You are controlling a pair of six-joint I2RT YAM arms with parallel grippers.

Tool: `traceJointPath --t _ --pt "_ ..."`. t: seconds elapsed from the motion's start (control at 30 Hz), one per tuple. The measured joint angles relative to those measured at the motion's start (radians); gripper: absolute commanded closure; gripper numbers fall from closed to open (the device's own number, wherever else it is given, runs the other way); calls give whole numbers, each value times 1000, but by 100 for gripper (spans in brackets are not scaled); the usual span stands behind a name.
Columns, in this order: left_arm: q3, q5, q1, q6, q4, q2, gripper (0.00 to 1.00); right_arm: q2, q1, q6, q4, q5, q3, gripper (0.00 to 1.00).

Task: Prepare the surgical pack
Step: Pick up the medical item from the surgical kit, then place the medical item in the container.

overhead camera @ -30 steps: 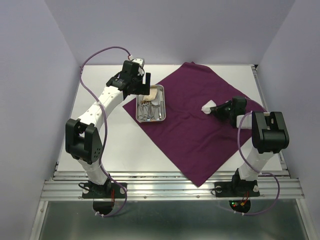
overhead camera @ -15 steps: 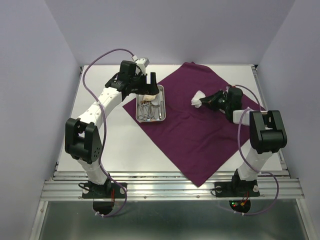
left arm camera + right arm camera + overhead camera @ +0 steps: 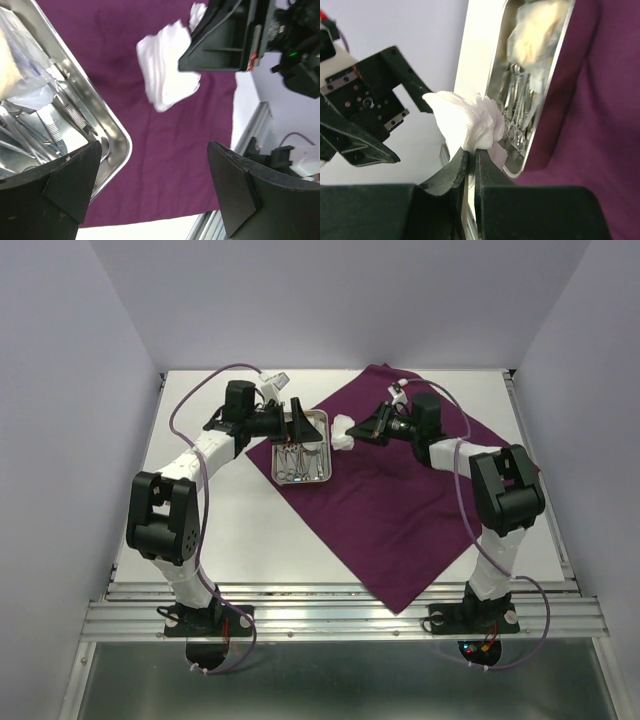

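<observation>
I've just carried the gauze pad [image 3: 345, 430] across the purple cloth [image 3: 400, 510] to the tray [image 3: 326, 445]'s right rim, right fingers [image 3: 481, 170] pinched shut on it, left fingers [image 3: 297, 422] spread wide and empty by the tray's far end, so a handover to the left gripper looks close; its length points left, toward the tray.

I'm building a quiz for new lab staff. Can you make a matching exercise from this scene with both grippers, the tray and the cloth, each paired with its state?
Things:
1. left gripper
2. right gripper
3. steel tray
4. purple cloth

States:
A. spread flat on the table
B. shut on white gauze
C. open, holding nothing
D. holding steel instruments

Pairs: 1-C, 2-B, 3-D, 4-A
</observation>
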Motion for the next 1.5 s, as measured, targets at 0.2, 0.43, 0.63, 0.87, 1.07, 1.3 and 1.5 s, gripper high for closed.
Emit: traceJointPath --t 0.2,0.43,0.63,0.87,1.07,1.3,1.5 --pt "-100 103 38 -97 143 0 1 55 68 -2 1 -68 73 99" --pt "-138 151 43 -159 252 0 1 87 115 67 90 -145 103 99" --pt "-150 160 44 -188 305 0 1 100 123 167 214 -193 104 99" --pt "-159 169 45 -230 372 0 3 100 123 259 343 -222 104 99" --pt "-202 214 45 -337 502 2 8 106 132 306 410 -234 104 99" --pt "-208 260 45 -466 665 10 20 141 135 346 457 -243 104 99" --pt "-251 288 45 -572 806 10 33 150 135 356 459 -245 104 99"
